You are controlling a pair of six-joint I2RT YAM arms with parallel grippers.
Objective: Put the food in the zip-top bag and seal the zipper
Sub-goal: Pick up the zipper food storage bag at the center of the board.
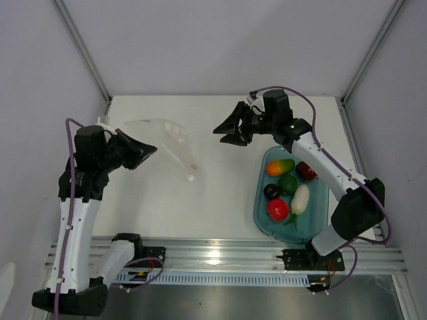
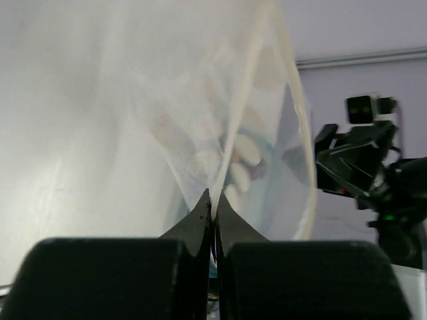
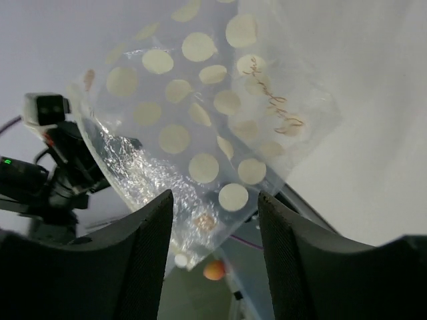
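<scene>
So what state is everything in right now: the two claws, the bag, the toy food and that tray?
left gripper: shut, pinching one edge of the bag.
right gripper: open, holding nothing.
zip-top bag: empty; cannot tell whether its mouth is sealed.
food: all lying in the tray, none bagged.
teal tray: flat on the table, holding the food.

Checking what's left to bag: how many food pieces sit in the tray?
6, all in the tray: mango at the far end, dark red piece beside it, green piece central, purple piece, radish, tomato nearest. More could hide underneath.
</scene>
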